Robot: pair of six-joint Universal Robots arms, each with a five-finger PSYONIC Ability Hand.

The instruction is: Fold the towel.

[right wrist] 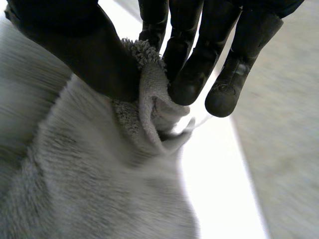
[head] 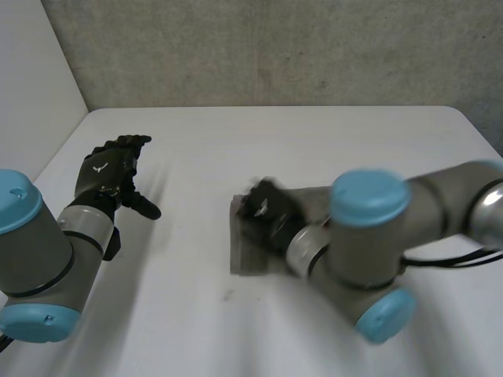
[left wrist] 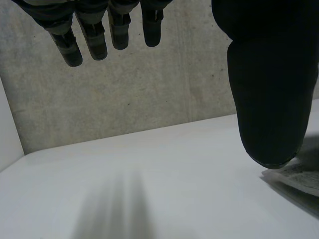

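Towel [head: 250, 255]: grey, on the white worktop [head: 314, 149].
Right hand [head: 263, 208]: thumb and fingers pinching a fold at the towel's edge.
Left hand [head: 110, 169]: fingers relaxed, empty, well apart from the towel.

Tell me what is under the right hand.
The towel lies under the right hand on the white table. The hand's thumb and fingers pinch up a fold of it. The right arm covers part of the towel, so that part is hidden.

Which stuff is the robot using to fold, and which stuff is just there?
For the job:
towel
right robot hand, pinching a bit of the towel

Just there:
left robot hand, open, holding nothing
white table
grey wall
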